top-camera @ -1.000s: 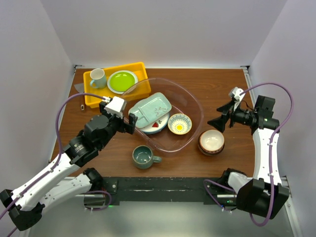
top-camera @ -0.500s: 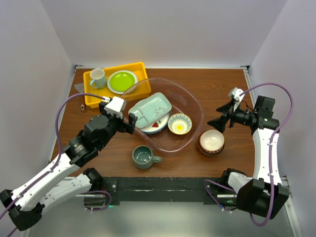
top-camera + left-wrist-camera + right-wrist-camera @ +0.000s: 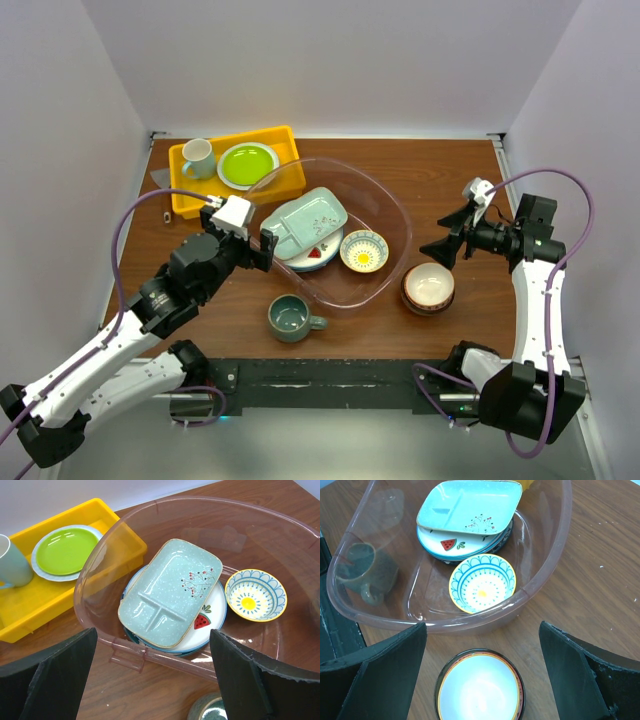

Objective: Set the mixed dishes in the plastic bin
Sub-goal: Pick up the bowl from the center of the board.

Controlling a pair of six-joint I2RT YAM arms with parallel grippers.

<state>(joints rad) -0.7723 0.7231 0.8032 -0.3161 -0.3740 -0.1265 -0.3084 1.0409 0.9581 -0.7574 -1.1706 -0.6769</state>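
left gripper (image 3: 264,247): stood spread wide, gripping nothing; hung just outside the near-left rim of the plastic bin (image 3: 398,205).
left fingers (image 3: 55,677): framed the bin's near wall in the wrist view, one on either side, touching no dish.
divided tray (image 3: 167,592): lay inside the bin beyond those fingers, between them in the wrist view, resting on top of the plates.
plates (image 3: 210,612): sat stacked under the tray in the bin, a watermelon mark showing at the exposed edge.
yellow-inside bowl (image 3: 363,251): rested upright on the bin floor, just right of the plates, apart from both grippers.
grey-green mug (image 3: 290,318): stood on the table outside the bin, near its front wall, nearer the arm bases than the left fingers; untouched.
right gripper (image 3: 445,234): stood fully parted and empty; hovered right of the bin.
reddish-brown bowl (image 3: 480,687): sat upright on the table just outside the bin wall, centred between the right fingers (image 3: 580,680) in the wrist view, touched by neither.
left arm: reached forward from the near-left base, elbow bent, wrist aimed at the bin.
right arm: rose from the near-right base, forearm turned leftward, wrist pointed toward the bowl and bin.
yellow tray (image 3: 188,205): lay at the far left, its right end overlapped by the bin's rim; carried a lime-green plate (image 3: 247,164) and a pale mug (image 3: 198,158).
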